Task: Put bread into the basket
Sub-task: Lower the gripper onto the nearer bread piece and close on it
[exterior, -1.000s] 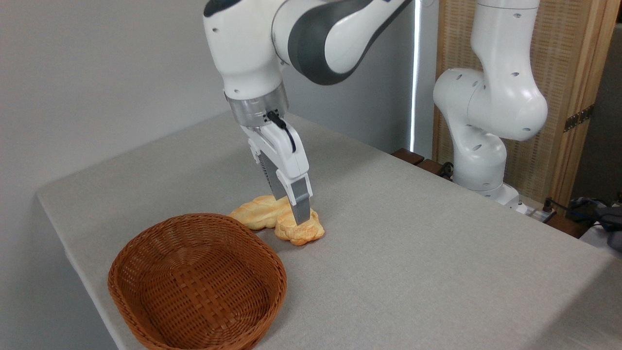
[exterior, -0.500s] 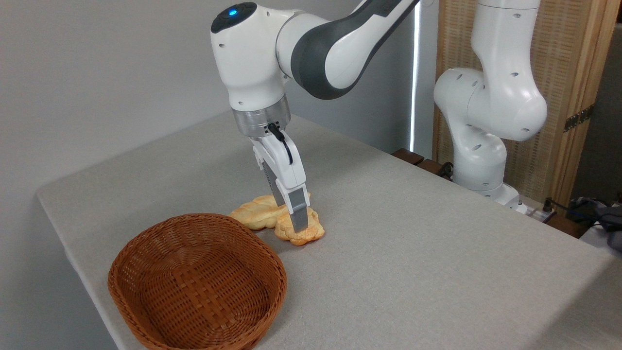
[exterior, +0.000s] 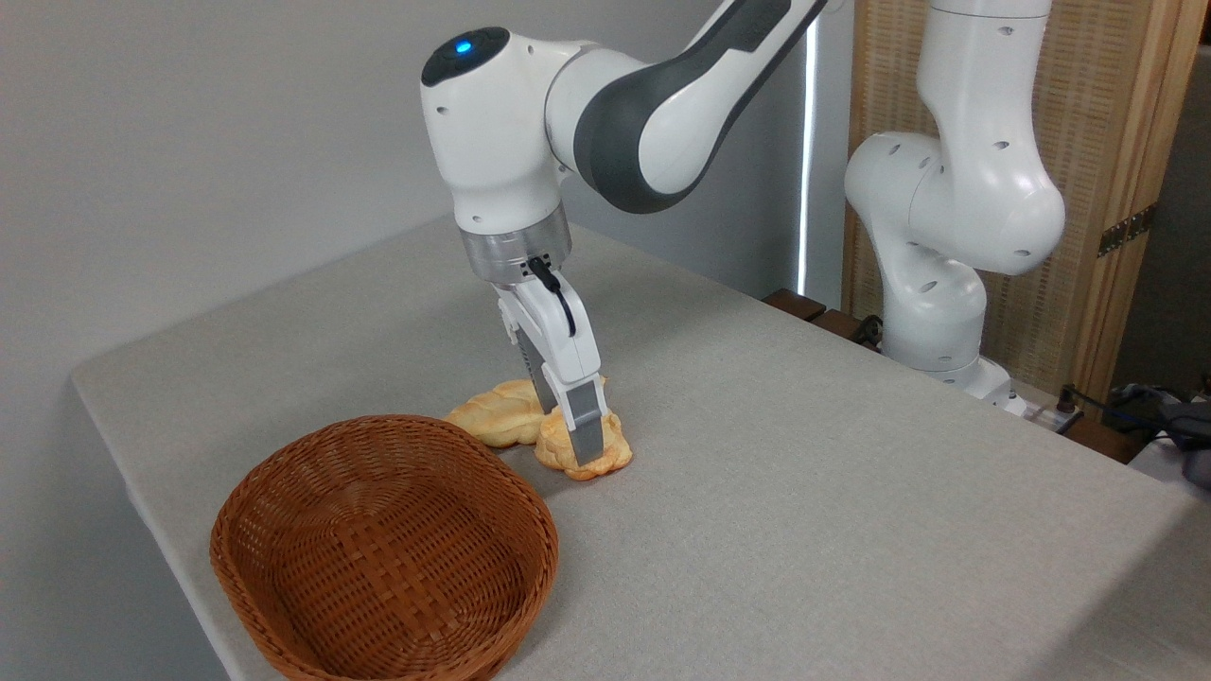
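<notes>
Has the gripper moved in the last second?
Yes. The gripper has come down: its fingers now reach lower over the bun, nearer the table. The bun itself has not shifted.

A: What's hidden?
B: The end effector [exterior: 579,445] covers the bread's [exterior: 605,456] middle; its far finger's tip is hidden, grip open.
A: Cropped?
B: The basket's [exterior: 284,530] near rim.
</notes>
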Controlling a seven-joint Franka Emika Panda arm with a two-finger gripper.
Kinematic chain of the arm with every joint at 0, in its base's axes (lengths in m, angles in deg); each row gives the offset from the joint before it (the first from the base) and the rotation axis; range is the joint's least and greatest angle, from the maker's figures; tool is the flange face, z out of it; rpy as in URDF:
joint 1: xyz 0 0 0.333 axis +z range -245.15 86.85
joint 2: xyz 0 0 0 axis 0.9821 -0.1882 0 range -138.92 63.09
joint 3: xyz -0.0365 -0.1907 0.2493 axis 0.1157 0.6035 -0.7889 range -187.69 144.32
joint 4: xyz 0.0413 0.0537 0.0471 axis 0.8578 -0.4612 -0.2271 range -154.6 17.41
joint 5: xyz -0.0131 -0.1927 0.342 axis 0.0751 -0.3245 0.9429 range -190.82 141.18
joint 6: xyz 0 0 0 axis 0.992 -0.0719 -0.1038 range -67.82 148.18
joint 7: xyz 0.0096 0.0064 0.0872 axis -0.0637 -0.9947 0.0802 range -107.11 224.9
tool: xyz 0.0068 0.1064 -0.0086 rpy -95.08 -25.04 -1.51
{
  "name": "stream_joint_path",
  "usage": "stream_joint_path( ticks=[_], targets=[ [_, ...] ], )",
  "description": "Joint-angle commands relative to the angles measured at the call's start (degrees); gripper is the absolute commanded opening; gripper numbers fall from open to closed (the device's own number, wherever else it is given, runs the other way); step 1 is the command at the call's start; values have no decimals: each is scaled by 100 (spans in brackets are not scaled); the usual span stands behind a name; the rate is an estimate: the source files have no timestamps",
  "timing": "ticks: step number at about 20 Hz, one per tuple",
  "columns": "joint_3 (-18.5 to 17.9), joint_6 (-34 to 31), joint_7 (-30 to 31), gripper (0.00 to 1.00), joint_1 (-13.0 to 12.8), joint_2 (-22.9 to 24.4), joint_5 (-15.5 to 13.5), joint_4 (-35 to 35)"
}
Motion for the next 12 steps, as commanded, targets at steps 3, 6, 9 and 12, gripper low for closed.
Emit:
stream_joint_path(
  ticks=[3, 6, 9, 12],
  targets=[
    [-46, 127, -107, 92, -56, 64, 35, -97],
    [-46, 118, -107, 53, -56, 64, 245, -97],
    [-46, 118, -107, 31, -56, 64, 246, -88],
    [-46, 118, -107, 31, -56, 64, 246, -88]
  ],
)
